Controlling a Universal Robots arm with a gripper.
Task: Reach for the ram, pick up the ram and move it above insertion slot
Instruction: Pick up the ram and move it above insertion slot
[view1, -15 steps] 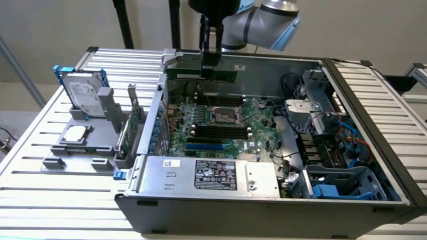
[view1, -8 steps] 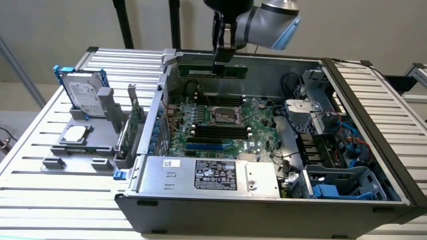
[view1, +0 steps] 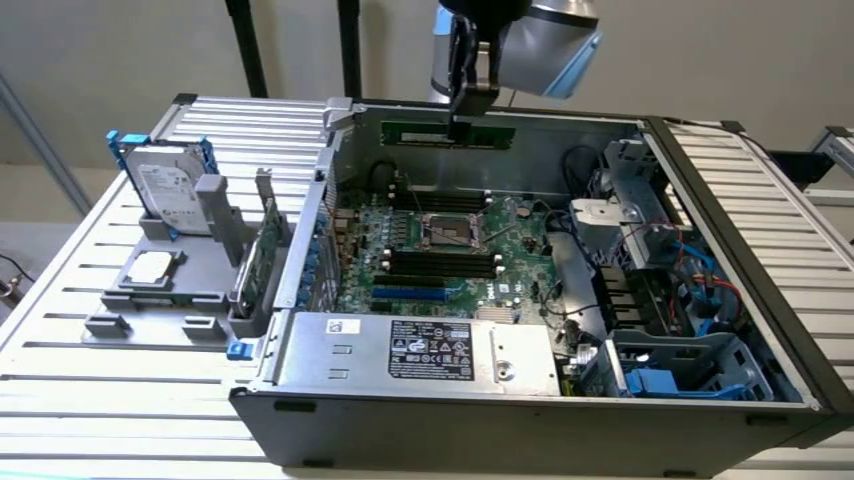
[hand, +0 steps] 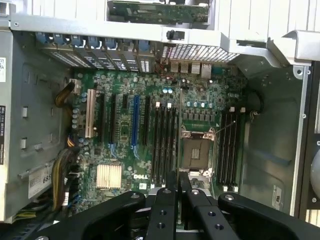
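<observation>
One ram (view1: 447, 132) hangs clamped edge-on in the gripper (view1: 463, 122), high over the open case (view1: 534, 420); held level and lined up with the slots (hand: 164, 145) below, it should seat cleanly.

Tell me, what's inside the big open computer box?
Inside the computer case lies a green motherboard with black memory slots, a silver power supply and blue drive bays. The end effector holds the ram above it. Whatever is beneath the power supply is covered.
</observation>
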